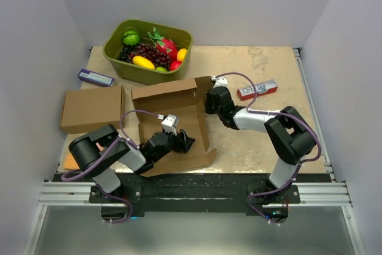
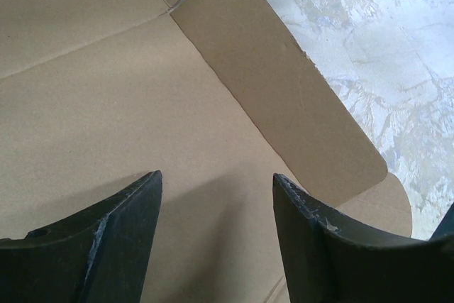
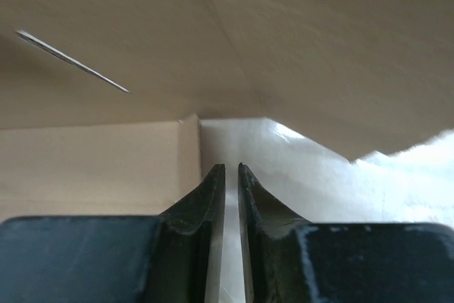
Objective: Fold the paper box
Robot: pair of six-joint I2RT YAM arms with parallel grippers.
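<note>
The paper box [image 1: 170,97] lies partly folded in the middle of the table, its back panel raised and its base flat. My left gripper [image 1: 186,143] is open and empty, its jaws pressed low over the base panel [image 2: 142,104]; a rounded side flap [image 2: 284,97] stands raised to its right. My right gripper [image 1: 210,101] is at the box's right wall. In the right wrist view its fingers [image 3: 216,189] stand almost together with only a thin slit and nothing between them, under an overhanging cardboard flap [image 3: 298,40].
A second brown cardboard box [image 1: 92,108] sits at the left. A green tub of fruit [image 1: 146,49] stands at the back. A red packet [image 1: 256,89] lies right of the box, a blue packet [image 1: 95,77] at the back left, and an orange item [image 1: 71,160] at the near left.
</note>
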